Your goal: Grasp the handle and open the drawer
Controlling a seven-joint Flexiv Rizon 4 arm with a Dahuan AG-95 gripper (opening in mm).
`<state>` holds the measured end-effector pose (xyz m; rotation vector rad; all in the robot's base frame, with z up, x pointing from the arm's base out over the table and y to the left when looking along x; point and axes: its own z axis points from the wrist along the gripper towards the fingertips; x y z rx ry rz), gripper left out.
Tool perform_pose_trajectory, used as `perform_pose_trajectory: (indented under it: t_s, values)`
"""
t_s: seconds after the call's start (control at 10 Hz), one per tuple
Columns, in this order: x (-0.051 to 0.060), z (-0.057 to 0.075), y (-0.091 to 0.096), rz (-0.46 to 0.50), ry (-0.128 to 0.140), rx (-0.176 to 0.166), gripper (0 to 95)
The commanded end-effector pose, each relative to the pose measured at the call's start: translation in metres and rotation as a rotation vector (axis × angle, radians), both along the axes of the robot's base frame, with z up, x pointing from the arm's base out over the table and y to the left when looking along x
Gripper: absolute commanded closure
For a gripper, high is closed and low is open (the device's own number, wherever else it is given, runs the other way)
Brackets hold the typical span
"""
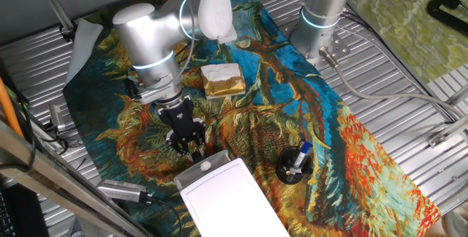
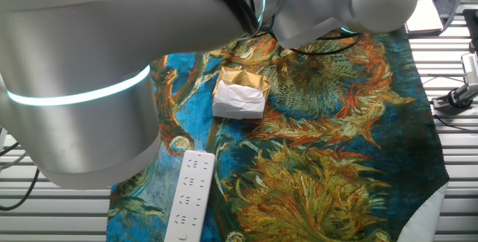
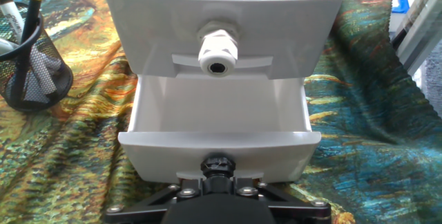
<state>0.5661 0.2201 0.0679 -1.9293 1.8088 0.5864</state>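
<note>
A bright painted cloth covers the metal table. On it sits a white box w/ two drawers. The lower drawer is already slid out, so the job looks mostly done. Its handle sits right at the gripper, fingers closed on it I think. Upper drawer's knob is untouched, its front shut. A black pen holder stands nearby.
</note>
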Motion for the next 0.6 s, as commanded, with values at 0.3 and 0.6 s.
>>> perform_pose_trajectory:
  t_s: [0.3,0.6]
  values:
    - [0.0003,-0.0001,0.0001,-0.002,-0.002,-0.005,95.0]
    - [0.0003,-0.0001,0.0001,0.007,-0.006,-0.010,95.0]
